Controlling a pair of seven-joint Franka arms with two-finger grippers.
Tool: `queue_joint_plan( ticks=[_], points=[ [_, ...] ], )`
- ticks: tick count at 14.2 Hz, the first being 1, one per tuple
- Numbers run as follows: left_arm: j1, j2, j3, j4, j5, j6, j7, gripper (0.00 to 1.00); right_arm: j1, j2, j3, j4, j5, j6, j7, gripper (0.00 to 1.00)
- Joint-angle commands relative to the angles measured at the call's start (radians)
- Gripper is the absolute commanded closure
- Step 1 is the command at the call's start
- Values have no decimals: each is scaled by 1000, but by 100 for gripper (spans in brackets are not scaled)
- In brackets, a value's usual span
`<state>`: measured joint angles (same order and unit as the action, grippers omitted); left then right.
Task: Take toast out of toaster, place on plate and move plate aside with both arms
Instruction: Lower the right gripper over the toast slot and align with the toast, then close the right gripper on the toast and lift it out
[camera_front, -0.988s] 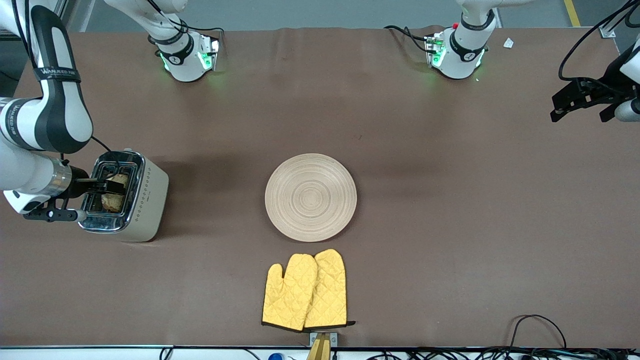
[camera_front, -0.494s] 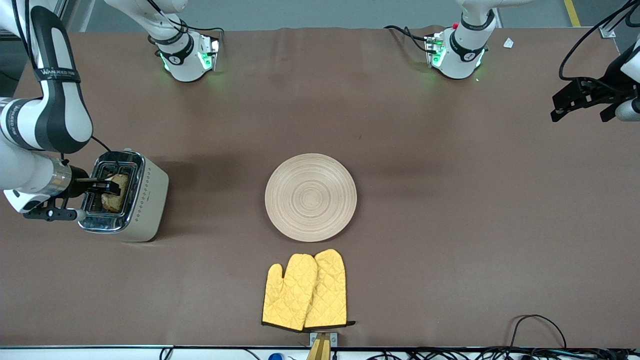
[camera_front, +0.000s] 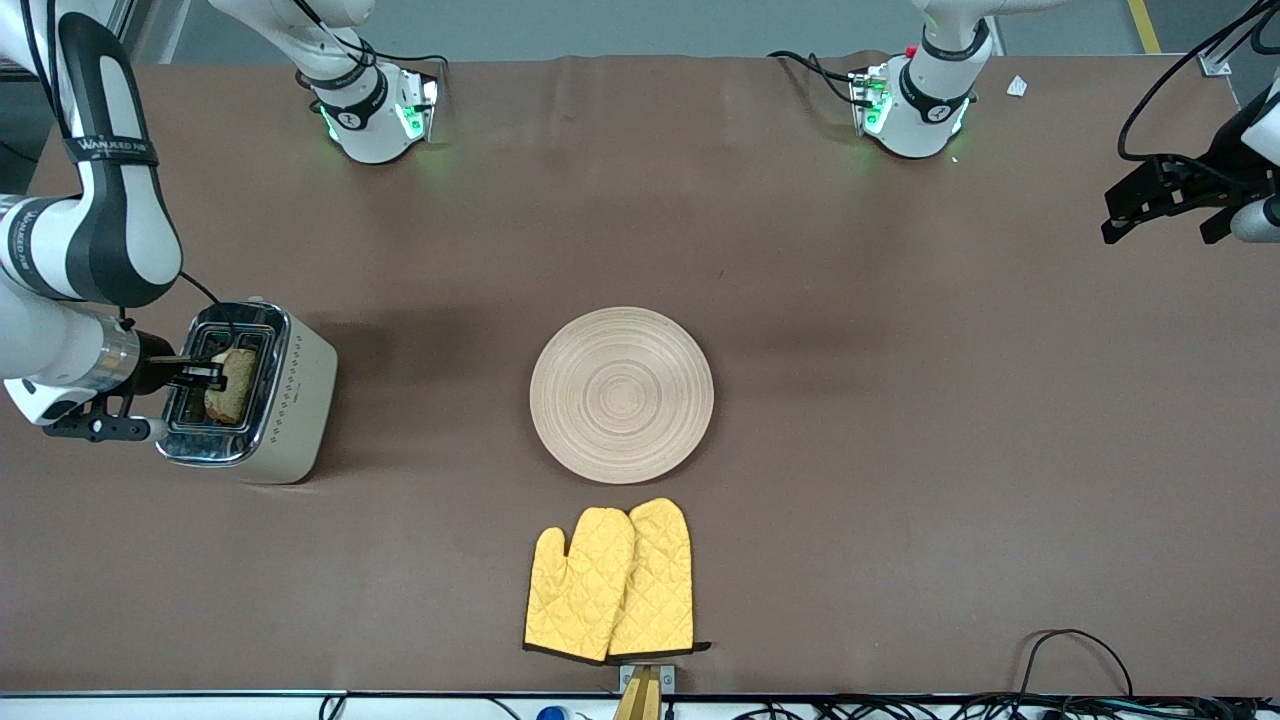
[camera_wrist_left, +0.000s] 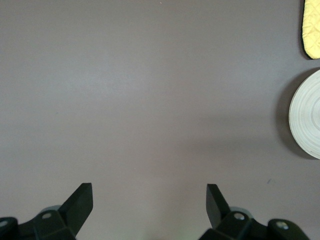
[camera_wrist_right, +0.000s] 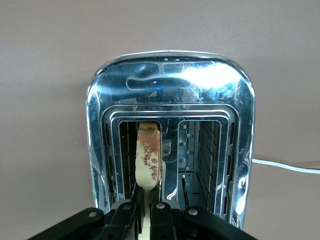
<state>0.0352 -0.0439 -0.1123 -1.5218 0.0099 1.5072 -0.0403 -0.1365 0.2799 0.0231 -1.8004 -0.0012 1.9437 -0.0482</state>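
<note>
The toast (camera_front: 232, 385) stands on edge in a slot of the chrome toaster (camera_front: 285, 425) at the right arm's end of the table. My right gripper (camera_front: 212, 374) is over the toaster and shut on the toast; in the right wrist view the fingers (camera_wrist_right: 131, 202) pinch its crust edge (camera_wrist_right: 148, 157) above the slot. The round wooden plate (camera_front: 622, 394) lies at mid-table, empty; its rim also shows in the left wrist view (camera_wrist_left: 306, 120). My left gripper (camera_front: 1165, 205) waits open in the air over the left arm's end of the table, its fingertips (camera_wrist_left: 82, 197) wide apart.
A pair of yellow oven mitts (camera_front: 612, 582) lies nearer the front camera than the plate. The toaster's second slot (camera_wrist_right: 206, 155) is empty. A white cable (camera_wrist_right: 287, 166) runs from the toaster. Cables lie along the table's front edge.
My right gripper was open and has closed on the toast, with hardly any other movement; the toast sits about as high in the slot as before. The left arm has not moved.
</note>
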Motion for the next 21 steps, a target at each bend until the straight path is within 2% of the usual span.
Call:
queue_joint_plan(
  ticks=[1,6,12,15,18,21],
  points=[
    [3,12,0,25,-10,-7,20,0,-12,-31,8,-34,1,11,-10,96],
    [3,12,0,25,-8,-7,20,0,-6,-44,9,-13,1,-9,-15,100],
    [5,12,2,26,-8,-7,19,0,6,-50,14,114,0,-124,-16,100],
    [5,12,2,28,-8,-5,19,0,61,-50,12,167,-5,-175,2,100],
    [5,12,2,28,-8,-7,19,0,142,-50,15,200,-62,-224,144,100],
    [5,12,2,28,-10,-7,20,0,231,-48,17,217,-62,-238,278,100]
  ],
)
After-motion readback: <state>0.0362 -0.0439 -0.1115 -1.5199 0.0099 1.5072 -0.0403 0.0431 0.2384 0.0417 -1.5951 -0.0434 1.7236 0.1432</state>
